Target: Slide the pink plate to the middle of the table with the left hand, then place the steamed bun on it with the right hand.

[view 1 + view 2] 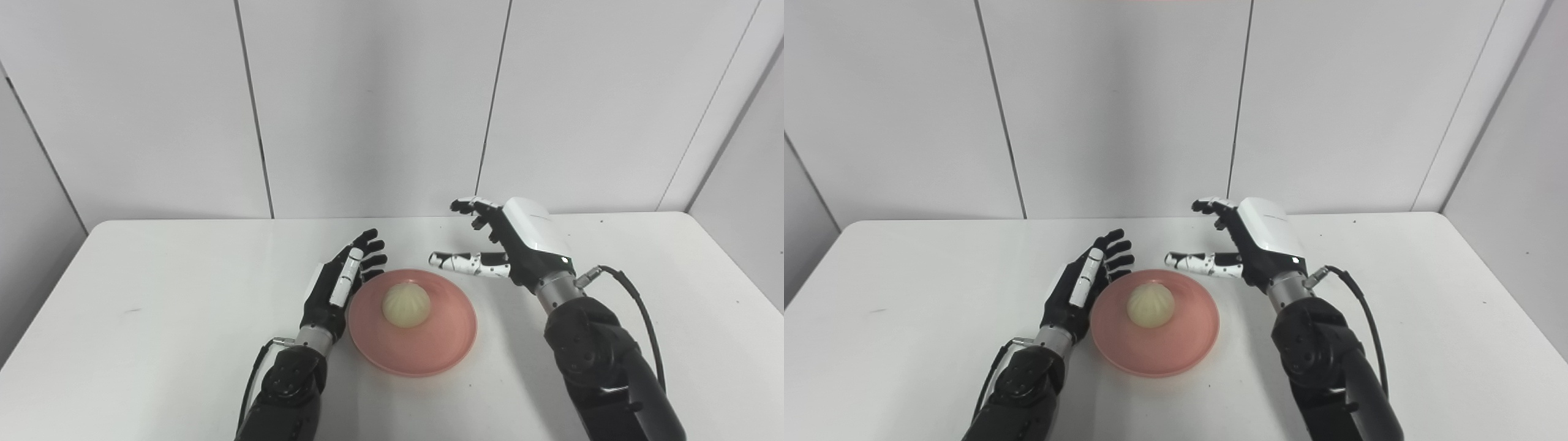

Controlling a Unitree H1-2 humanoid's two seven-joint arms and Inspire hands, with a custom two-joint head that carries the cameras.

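Note:
A pink plate (429, 349) lies near the middle of the white table. A pale steamed bun (407, 304) sits on the plate, a little toward its far left side. My left hand (343, 282) is open, its fingers slightly curled, upright just left of the plate. My right hand (502, 245) is open and empty, raised above the table just beyond the plate's far right rim, fingers spread and thumb pointing left. The plate (1176, 346), bun (1150, 304) and both hands also show in the right eye view.
The white table (153, 318) has rounded corners and ends at grey wall panels behind. A black cable (637, 306) loops from my right wrist.

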